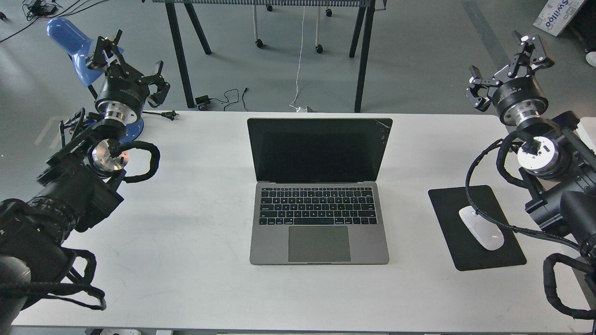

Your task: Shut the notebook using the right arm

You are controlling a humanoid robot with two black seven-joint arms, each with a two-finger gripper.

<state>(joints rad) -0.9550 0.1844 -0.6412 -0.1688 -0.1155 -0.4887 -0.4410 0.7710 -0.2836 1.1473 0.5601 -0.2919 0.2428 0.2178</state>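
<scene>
The notebook [319,218] lies open in the middle of the white table [186,242], its black screen upright and facing me, keys and trackpad showing. My right arm [540,153] comes in from the right edge. Its gripper [505,63] is raised beyond the table's far right corner, open and empty, well right of the notebook's screen. My left gripper [132,58] hangs open past the far left corner, also holding nothing.
A black mouse pad [465,209] with a white mouse [482,228] lies right of the notebook, under the right arm's cable. A blue lamp-like object [70,39] stands behind the left gripper. Black table legs [179,60] and floor cables lie beyond the table.
</scene>
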